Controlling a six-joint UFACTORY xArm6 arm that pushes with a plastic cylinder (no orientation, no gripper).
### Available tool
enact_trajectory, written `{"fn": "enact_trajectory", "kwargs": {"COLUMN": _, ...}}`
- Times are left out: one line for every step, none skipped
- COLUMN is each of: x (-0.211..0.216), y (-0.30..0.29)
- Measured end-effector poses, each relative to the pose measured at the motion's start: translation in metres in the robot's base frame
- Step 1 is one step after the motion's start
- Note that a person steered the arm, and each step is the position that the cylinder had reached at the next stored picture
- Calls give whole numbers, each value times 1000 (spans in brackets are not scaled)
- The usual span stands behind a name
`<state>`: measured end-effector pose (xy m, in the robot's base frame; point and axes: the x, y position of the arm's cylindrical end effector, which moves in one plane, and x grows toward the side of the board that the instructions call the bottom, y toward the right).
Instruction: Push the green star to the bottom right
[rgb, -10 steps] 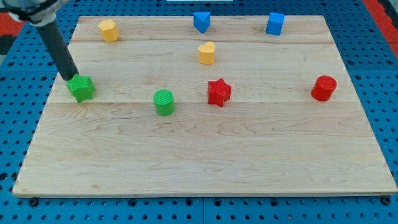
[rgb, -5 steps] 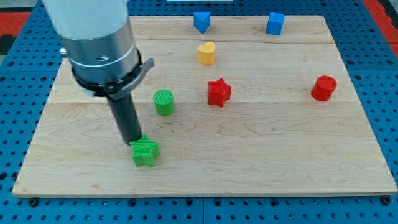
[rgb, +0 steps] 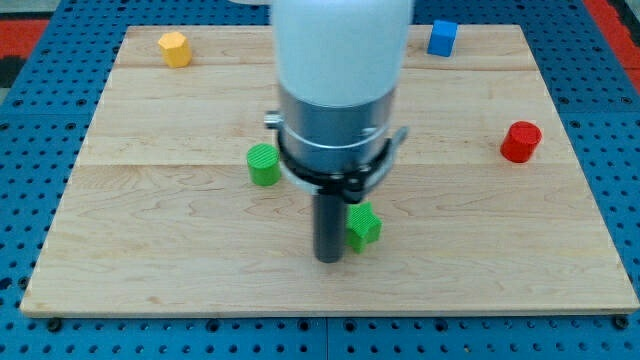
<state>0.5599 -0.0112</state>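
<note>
The green star (rgb: 364, 226) lies on the wooden board (rgb: 150, 240), near the bottom centre, partly hidden by the rod. My tip (rgb: 329, 259) rests on the board just left of and slightly below the star, touching or nearly touching it. The arm's large silver and white body covers the middle top of the board.
A green cylinder (rgb: 264, 164) sits left of the arm. A red cylinder (rgb: 521, 141) is at the right. A yellow block (rgb: 174, 48) is at the top left, a blue cube (rgb: 443, 37) at the top right. Other blocks are hidden behind the arm.
The green star has slid right along the bottom part of the board, with my tip following behind it. The arm now hides the red star, yellow heart and one blue block.
</note>
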Motion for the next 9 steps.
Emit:
{"fn": "enact_trajectory", "kwargs": {"x": -14, "y": -6}}
{"fn": "enact_trajectory", "kwargs": {"x": -20, "y": 48}}
{"fn": "enact_trajectory", "kwargs": {"x": -20, "y": 161}}
{"fn": "enact_trajectory", "kwargs": {"x": -39, "y": 142}}
{"fn": "enact_trajectory", "kwargs": {"x": -69, "y": 88}}
{"fn": "enact_trajectory", "kwargs": {"x": -98, "y": 66}}
{"fn": "enact_trajectory", "kwargs": {"x": -109, "y": 131}}
{"fn": "enact_trajectory", "kwargs": {"x": -74, "y": 173}}
{"fn": "enact_trajectory", "kwargs": {"x": -27, "y": 180}}
